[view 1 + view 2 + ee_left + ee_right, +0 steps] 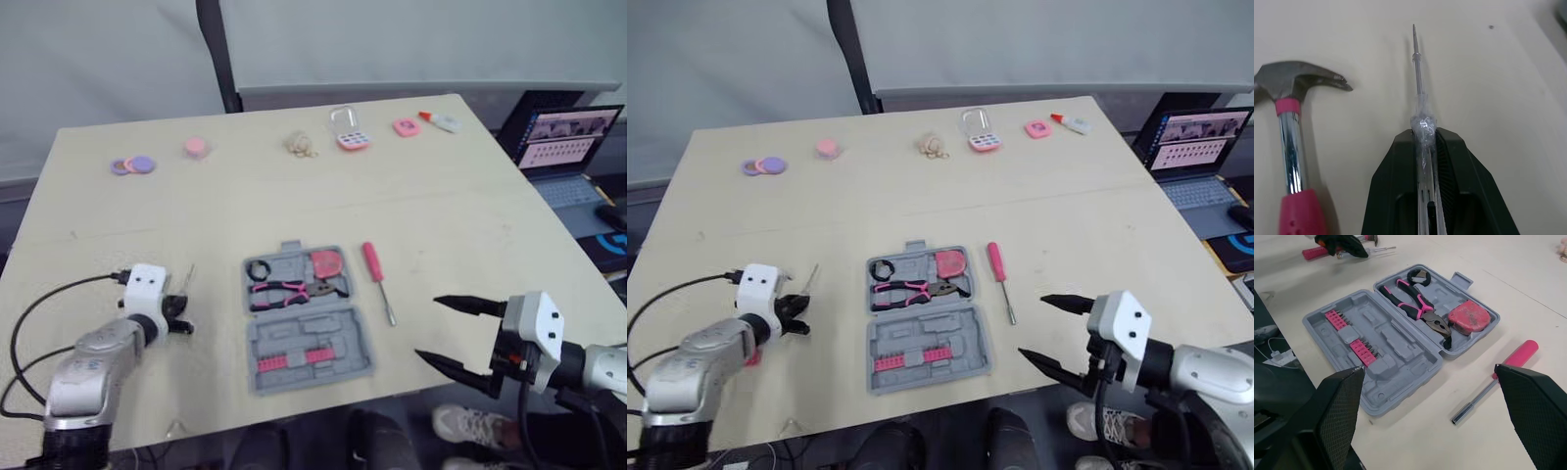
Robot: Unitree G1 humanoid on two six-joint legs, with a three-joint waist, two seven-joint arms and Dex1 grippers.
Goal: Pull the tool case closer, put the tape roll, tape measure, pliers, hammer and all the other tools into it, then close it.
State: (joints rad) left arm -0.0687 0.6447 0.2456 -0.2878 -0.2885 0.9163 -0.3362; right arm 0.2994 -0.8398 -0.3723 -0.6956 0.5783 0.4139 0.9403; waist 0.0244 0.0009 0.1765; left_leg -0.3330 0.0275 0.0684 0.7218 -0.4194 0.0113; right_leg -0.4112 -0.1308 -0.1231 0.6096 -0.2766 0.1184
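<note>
Left fingers (1396,171): clamping shut on a thin screwdriver (1419,83), its shaft sticking out past them.
Left gripper (795,315): hovering low near the table's (294,196) left edge; the screwdriver tip may be touching the top, hard to tell.
Hammer (1290,142): lying just beside that gripper.
Right fingers (1339,401): spreading wide, gripping nothing.
Right gripper (428,328): hanging at the near edge, toward the right corner.
Case (1396,340): lying open at the middle of the near edge, between the grippers.
Far half: holding the tape roll (1420,278), pliers (1418,303) and tape measure (1468,317).
Near half: holding pink bits (1349,335).
Pink driver (375,274): lying just right of the case, not touching it.
</note>
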